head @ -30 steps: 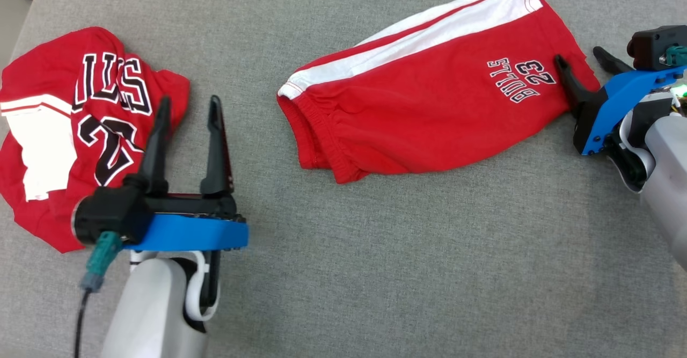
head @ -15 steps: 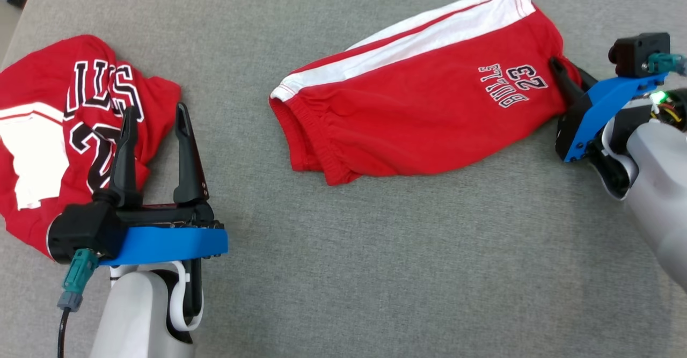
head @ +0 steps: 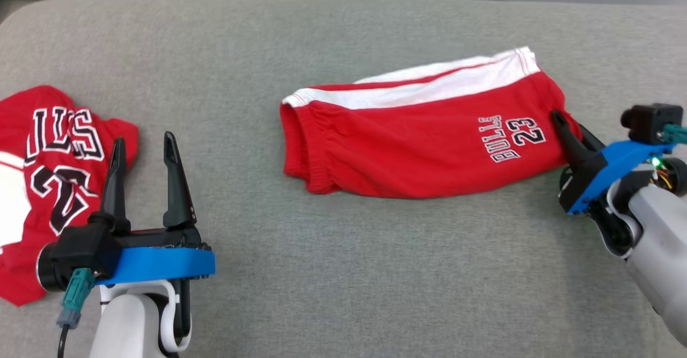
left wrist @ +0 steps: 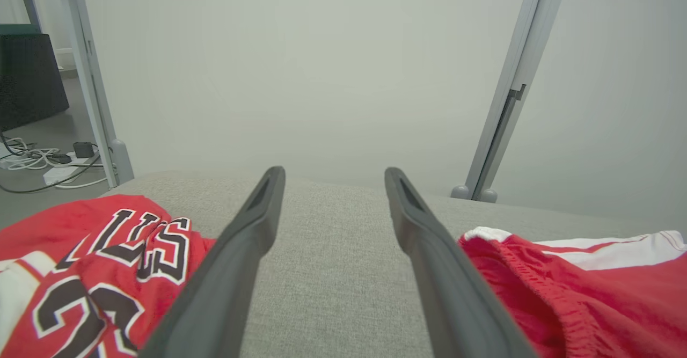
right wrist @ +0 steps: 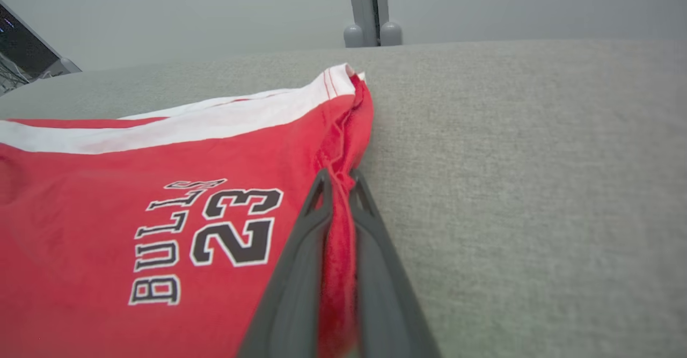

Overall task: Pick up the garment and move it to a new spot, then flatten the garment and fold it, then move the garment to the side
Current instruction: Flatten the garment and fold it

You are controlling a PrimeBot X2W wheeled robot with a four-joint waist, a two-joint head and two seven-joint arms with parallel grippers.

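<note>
Garment: the red shorts point(head: 418, 148) lay on the grey cushion point(head: 343, 283), waistband leftward, leg hem to the right.
Right side: the right gripper point(head: 568, 122) was clamped on that hem edge, a red fold squeezed between its fingers (a thin bite, I'd say).
Left side: the left gripper point(head: 144, 140) hung spread wide and empty beside the red jersey point(head: 48, 148).
Doing it well: a slow lift looked wise, so the pinch wouldn't slip.

Grey cushion point(head: 343, 293) with shorts point(head: 408, 154) and jersey point(head: 37, 186)
</note>
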